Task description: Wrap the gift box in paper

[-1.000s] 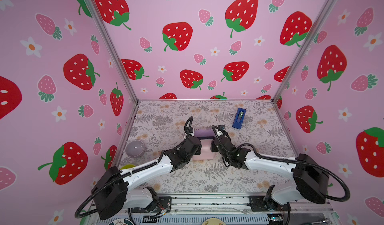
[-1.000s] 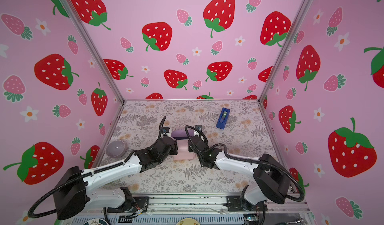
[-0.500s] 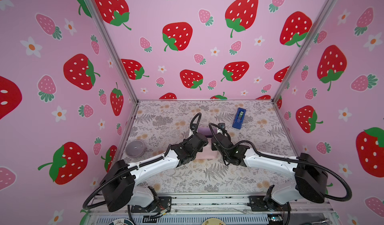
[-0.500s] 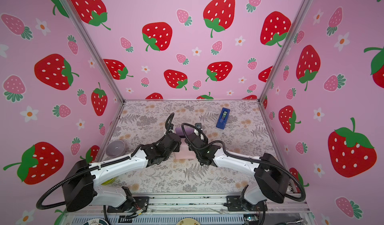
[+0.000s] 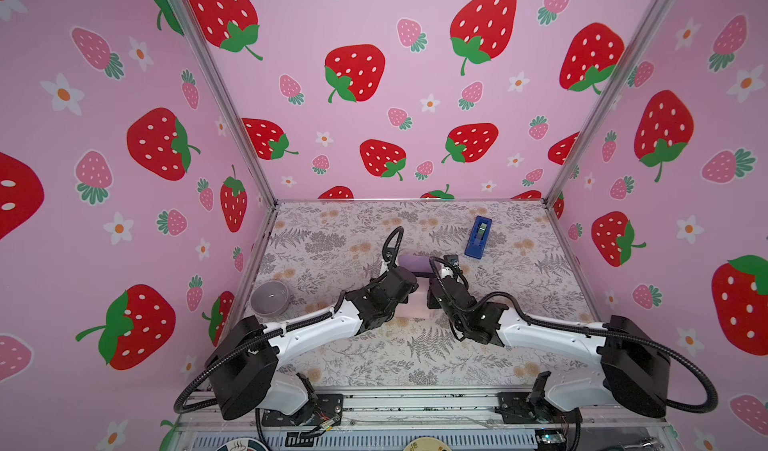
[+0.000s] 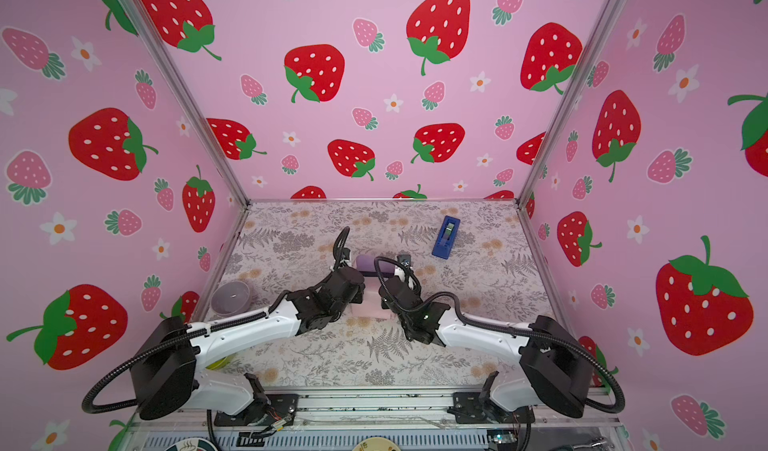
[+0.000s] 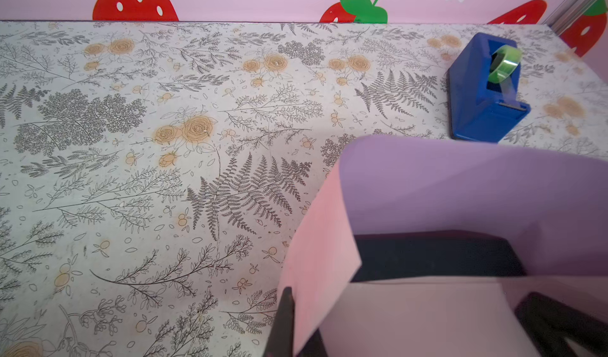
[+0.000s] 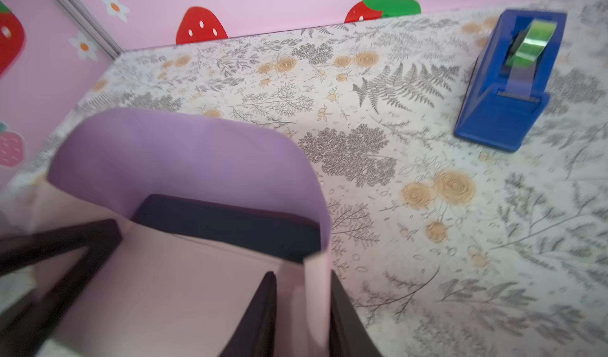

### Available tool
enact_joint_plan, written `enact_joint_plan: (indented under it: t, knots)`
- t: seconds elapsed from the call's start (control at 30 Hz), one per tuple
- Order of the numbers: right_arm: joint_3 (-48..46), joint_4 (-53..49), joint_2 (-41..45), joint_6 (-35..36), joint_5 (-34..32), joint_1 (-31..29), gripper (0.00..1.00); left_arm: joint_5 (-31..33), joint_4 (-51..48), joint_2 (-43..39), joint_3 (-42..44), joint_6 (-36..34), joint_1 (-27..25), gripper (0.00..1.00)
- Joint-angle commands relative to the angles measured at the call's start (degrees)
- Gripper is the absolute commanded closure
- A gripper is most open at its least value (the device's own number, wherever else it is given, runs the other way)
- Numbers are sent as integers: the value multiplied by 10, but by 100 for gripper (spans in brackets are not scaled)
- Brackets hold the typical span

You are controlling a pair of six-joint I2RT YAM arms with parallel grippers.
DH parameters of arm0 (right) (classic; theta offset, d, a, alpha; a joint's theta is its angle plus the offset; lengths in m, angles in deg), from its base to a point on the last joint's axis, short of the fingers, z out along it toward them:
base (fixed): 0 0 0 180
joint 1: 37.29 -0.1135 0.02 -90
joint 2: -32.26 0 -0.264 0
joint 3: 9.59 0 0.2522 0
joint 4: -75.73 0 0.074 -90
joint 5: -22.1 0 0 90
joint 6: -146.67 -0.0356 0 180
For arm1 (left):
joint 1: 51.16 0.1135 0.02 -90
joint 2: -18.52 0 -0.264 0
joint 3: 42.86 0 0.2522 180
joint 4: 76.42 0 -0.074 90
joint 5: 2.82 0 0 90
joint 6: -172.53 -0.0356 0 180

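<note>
Gift box: the gift box [image 7: 427, 256] sits near the middle of the worktop [image 5: 332, 237], on the paper [image 8: 184, 161]; only a dark strip of its top shows.
Done: the near flap lies pale pink side up over most of the box top. The far flap stands curled behind the box, its lilac face toward the wrist cameras.
Left to do, as I judge it: bring the far flap down over the bare strip, tape the seam, then fold and close both ends. No tape shows on the paper.
Left gripper: the left gripper [image 7: 301, 319] is closed tight, pinching the sheet's side edge.
Right gripper: the right gripper [image 8: 304, 292] has its jaws a little apart. The opposite side edge stands between them, with a gap on one side, so it looks loose rather than pinched.
Tape dispenser: the blue tape dispenser [image 5: 478, 237], with its green roll, stands toward the far right corner, well apart from the box.
Bowl: a grey bowl [image 5: 269, 298] sits at the left edge.
Surface: a pale covering printed with grey ferns and tan roses.
Room: pink walls [image 5: 374, 74] with strawberries and daisies, and metal posts at the far corners.
</note>
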Motion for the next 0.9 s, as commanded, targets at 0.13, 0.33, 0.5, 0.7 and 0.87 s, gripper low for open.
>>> enact_joint_plan:
  t: [0.13, 0.33, 0.5, 0.7, 0.87]
  knots:
    - [67, -86, 93, 5, 79, 6, 55, -14, -2, -3, 21, 27, 4, 100]
    - [90, -44, 55, -5, 188, 6, 78, -15, -2, -1, 21, 28, 4, 100]
    - [99, -47, -11, -17, 189, 7, 90, -17, -1, -1, 22, 27, 4, 100]
    - [81, -37, -52, -21, 179, 21, 92, -21, 4, -5, 28, 27, 7, 100]
    - [42, -17, -65, -37, 189, 29, 94, -28, 13, -9, 30, 22, 8, 97]
